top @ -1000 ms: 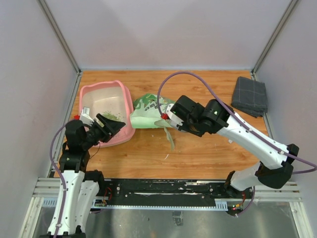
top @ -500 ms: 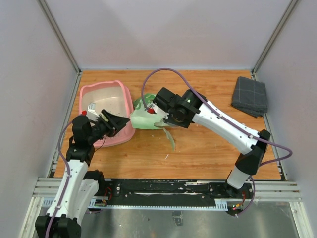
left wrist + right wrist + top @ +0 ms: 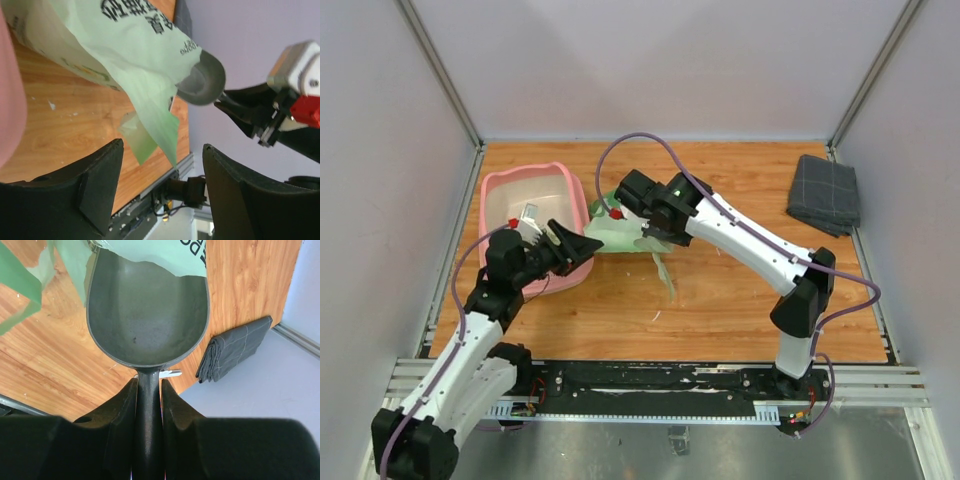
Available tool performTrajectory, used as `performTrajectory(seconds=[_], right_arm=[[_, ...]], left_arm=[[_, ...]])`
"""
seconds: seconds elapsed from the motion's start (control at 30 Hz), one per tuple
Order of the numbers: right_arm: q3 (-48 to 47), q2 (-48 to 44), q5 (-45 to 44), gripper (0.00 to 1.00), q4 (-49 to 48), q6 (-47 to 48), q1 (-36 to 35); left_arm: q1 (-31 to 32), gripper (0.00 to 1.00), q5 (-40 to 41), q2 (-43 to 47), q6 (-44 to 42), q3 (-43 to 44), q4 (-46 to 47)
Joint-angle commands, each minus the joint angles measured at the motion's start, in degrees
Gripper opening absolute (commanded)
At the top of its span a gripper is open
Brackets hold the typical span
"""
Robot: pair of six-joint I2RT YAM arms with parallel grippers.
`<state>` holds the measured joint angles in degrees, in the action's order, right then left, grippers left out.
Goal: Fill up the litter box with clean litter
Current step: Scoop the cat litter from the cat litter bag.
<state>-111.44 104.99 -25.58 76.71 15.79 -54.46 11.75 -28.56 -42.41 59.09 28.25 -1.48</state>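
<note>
Grey scoop [image 3: 147,320] in the green bag [image 3: 125,45]
The right tool [image 3: 148,395] grips the scoop's handle tight, and the scoop's bowl sits in the bag's open mouth. The left tool [image 3: 162,150] is spread wide, holding nothing, near the bag's torn edge. The pink litter box [image 3: 520,172] sits on the wooden surface [image 3: 720,300], just left of the bag.

Top camera is looking down from high behind the near edge, covering the whole desk [image 3: 720,310]. Left wrist camera is peering past its fingers [image 3: 95,190] at bag [image 3: 135,60] and scoop [image 3: 202,82]; right wrist camera is sharing both, closer.
</note>
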Motion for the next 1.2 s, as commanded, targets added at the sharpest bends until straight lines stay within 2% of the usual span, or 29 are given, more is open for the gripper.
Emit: performTrajectory(seconds=[0.0,0.2,0.33,0.37,0.43,0.7,0.83,0.93,0.97,1.03,1.07,1.17], right_arm=[[1.28,-1.45,-2.26,0.01,-2.70,1.00,1.23],[4.52,-4.81,-1.11,0.01,-5.34,0.98,1.40],[7.07,-6.46,0.45,0.01,-8.00,0.93,1.77],[7.72,-6.87,1.62,0.01,-8.55,0.88,1.94],[8.87,-7.59,2.74,0.01,-9.57,1.00,2.19],[10.02,-8.84,4.35,0.01,-10.26,1.50,2.43],[11.20,-10.33,4.12,0.01,-11.18,2.15,2.51],[11.88,-10.85,4.05,0.01,-11.36,2.19,2.59],[12.24,-11.11,3.94,0.01,-11.38,2.19,2.60],[13.61,-11.82,3.61,0.01,-11.27,1.97,2.67],[14.34,-12.43,3.31,0.01,-10.93,1.83,2.69],[17.19,-16.02,2.42,0.01,-9.66,0.64,2.69]], left_arm=[[7.26,0.69,9.02,4.77,4.49,-1.22,-0.18],[15.69,0.65,21.20,9.92,16.29,-5.91,3.91],[24.53,0.62,31.46,7.90,24.13,-8.82,10.01],[28.30,0.62,35.04,6.85,25.53,-9.15,12.05],[32.03,0.62,40.38,2.97,27.02,-8.51,14.43],[33.95,0.63,49.24,-7.13,25.83,-3.22,17.01],[34.04,0.58,52.17,-9.85,25.60,-2.88,19.01],[34.04,0.43,51.23,-13.86,24.73,-1.17,20.33],[34.04,0.34,50.12,-15.23,24.68,-0.73,21.03],[34.15,0.06,46.95,-18.06,24.02,0.05,22.51],[34.43,0.01,45.38,-18.88,23.23,0.70,22.48],[36.48,0.00,42.09,-20.53,20.18,3.11,22.49]])
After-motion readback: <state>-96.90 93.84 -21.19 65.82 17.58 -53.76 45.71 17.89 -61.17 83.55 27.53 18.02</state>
